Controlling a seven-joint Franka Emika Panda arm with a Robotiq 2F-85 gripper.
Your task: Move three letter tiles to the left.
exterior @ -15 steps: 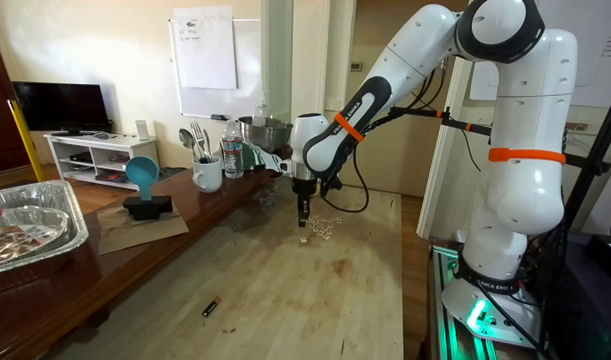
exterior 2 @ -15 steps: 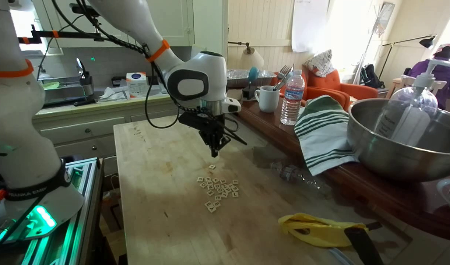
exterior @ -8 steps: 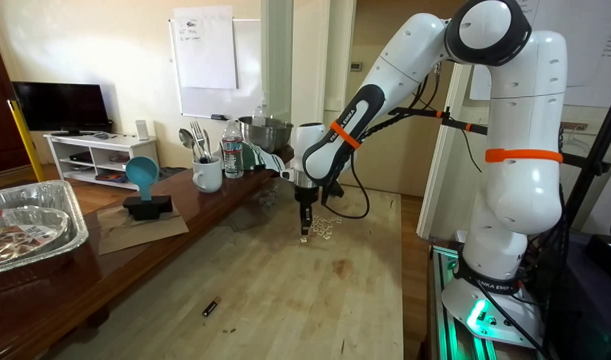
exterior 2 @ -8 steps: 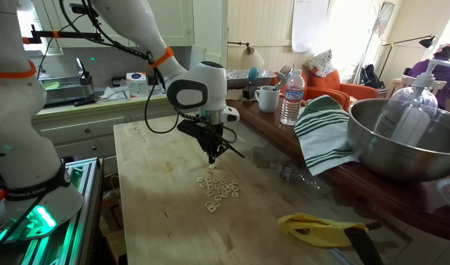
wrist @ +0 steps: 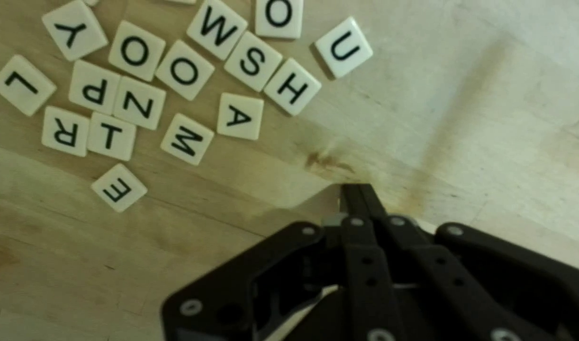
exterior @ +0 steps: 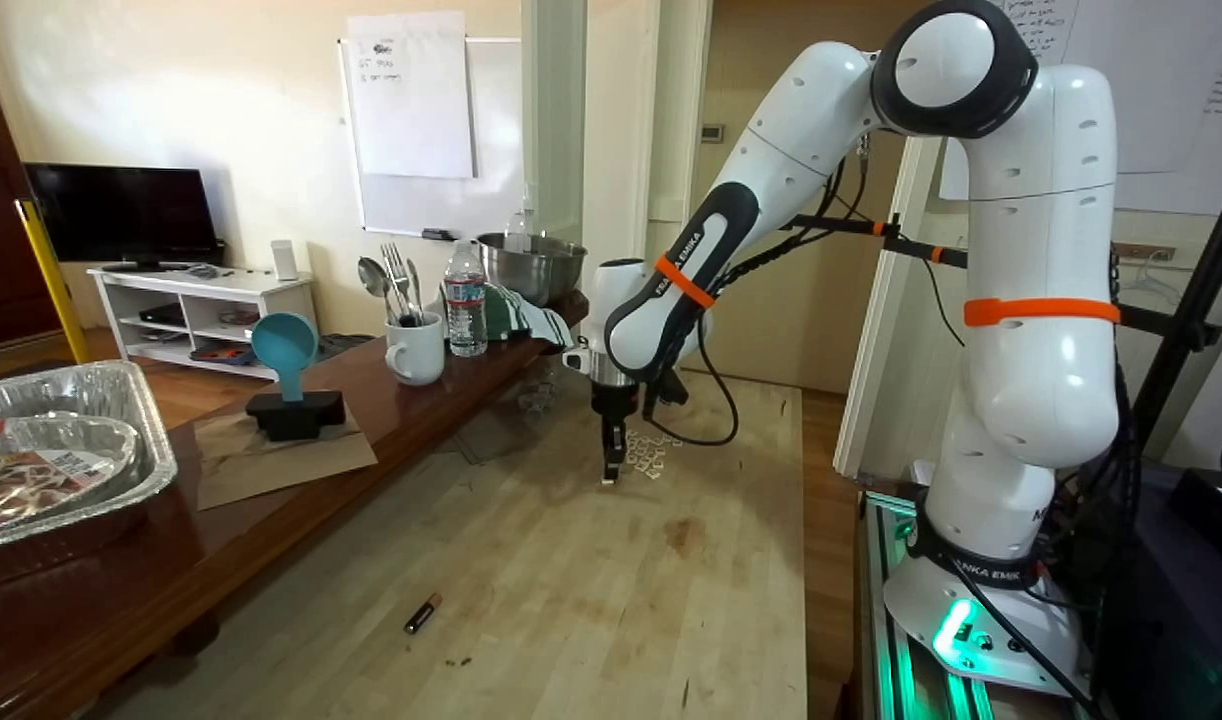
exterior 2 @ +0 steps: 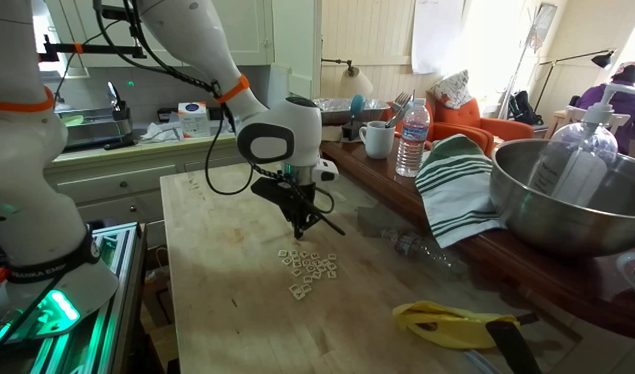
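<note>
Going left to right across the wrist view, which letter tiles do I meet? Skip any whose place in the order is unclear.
L tile → E tile → M tile → A tile → H tile → U tile.

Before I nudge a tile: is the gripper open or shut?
The gripper is shut: in the wrist view, its fingers lie together, no gap showing at the tips.

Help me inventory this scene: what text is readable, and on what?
"Y", "O", "W", "S", "H", "U", "L", "P", "R", "T", "M", "A", "E", "N" or "Z": letter tiles
"EMIKA": forearm
"ANKA EMIK": base
Too small or blurred: remaining tiles, wall sheets, water bottle, pump bottle, box.
</note>
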